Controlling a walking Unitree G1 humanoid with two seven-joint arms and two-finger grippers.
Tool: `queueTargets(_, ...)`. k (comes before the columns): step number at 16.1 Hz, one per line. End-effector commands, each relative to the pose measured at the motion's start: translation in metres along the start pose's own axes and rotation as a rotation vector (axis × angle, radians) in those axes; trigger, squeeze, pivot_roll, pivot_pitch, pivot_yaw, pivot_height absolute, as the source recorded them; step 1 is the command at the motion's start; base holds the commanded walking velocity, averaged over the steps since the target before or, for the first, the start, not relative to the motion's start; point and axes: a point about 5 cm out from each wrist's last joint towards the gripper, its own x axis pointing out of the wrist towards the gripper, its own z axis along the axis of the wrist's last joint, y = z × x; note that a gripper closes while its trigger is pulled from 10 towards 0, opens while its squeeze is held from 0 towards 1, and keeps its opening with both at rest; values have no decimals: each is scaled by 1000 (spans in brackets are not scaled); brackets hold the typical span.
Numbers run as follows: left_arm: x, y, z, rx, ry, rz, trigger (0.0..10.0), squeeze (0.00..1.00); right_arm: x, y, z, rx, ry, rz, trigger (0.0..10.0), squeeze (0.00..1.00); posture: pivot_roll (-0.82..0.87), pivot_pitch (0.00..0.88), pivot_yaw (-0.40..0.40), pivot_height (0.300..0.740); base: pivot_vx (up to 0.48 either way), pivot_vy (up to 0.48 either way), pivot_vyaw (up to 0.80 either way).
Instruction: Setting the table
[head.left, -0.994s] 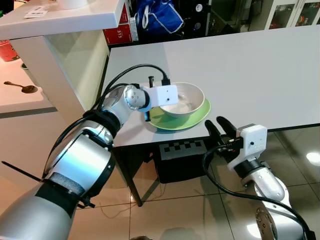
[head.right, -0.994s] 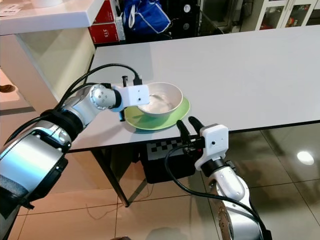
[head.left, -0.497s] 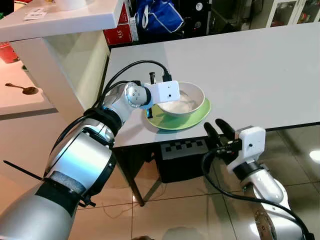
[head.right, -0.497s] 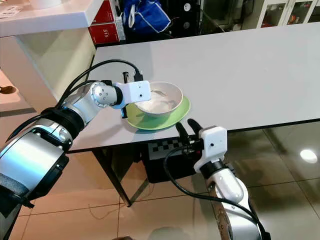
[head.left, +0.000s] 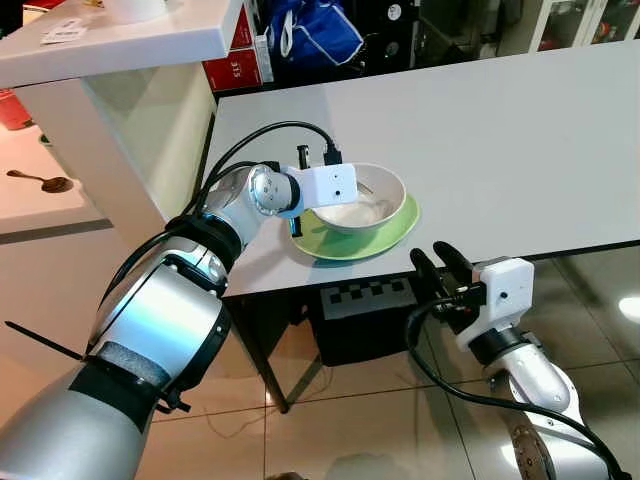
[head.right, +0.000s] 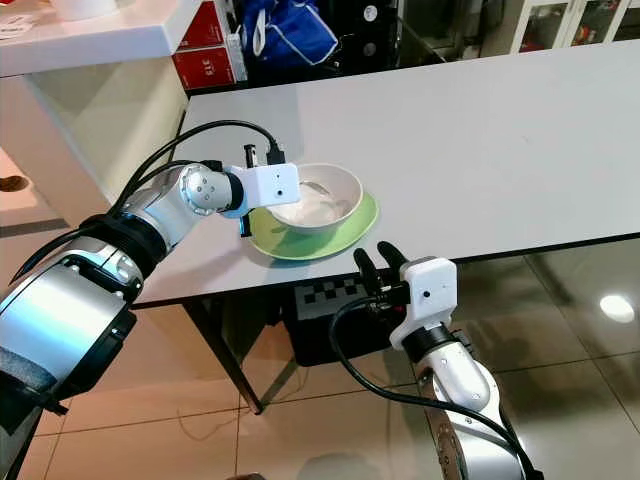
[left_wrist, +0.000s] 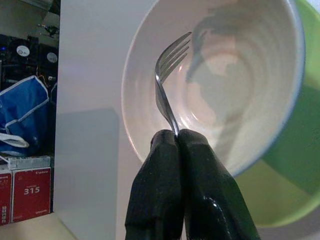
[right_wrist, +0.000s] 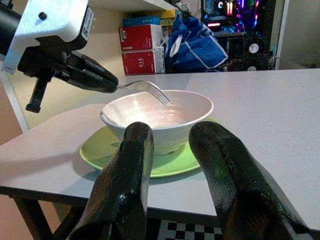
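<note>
Bright even light, sharp frames, floor glare

A long white table (head.left: 500, 130) spans the frame's centre and right above glossy beige floor tiles (head.left: 360, 420). A white counter (head.left: 130, 35) sits upper left, with red boxes (head.left: 240, 60) and a blue bag (head.left: 320, 30) behind.

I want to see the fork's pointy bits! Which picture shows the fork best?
The left wrist view: the fork is close up, its prongs over the white bowl, its handle pinched by the left gripper. The right wrist view shows it smaller, from the side. In the eye views the gripper mostly hides it.
</note>
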Motion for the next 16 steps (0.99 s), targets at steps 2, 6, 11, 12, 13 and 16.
queueTargets(2, -4, 5, -5, -13, 12, 21, 0, 0, -2, 2, 1, -8, 2, 7, 10000, 0, -158, 0, 154, 740, 0, 0, 0)
queueTargets(6, -4, 7, -4, -31, -1, 36, 0, 0, -2, 3, 1, -6, 6, 10, 10000, 0, -156, 0, 152, 740, 442, 0, 0)
queueTargets(11, -5, 8, -3, -37, -3, 41, 0, 0, -3, 4, 1, -4, 9, 13, 10000, 0, -154, 0, 152, 740, 0, 0, 0)
queueTargets(12, -5, 8, -4, -37, -2, 41, 0, 0, -3, 4, 1, -4, 10, 12, 10000, 0, -154, 0, 151, 740, 0, 0, 0)
queueTargets(13, -5, 8, -4, -36, -1, 41, 0, 0, -3, 4, 1, -4, 10, 12, 10000, 0, -154, 0, 151, 740, 0, 0, 0)
queueTargets(16, -6, 9, -5, -35, 5, 42, 0, 0, -3, 4, 1, -4, 14, 12, 10000, 0, -153, 0, 150, 740, 0, 0, 0)
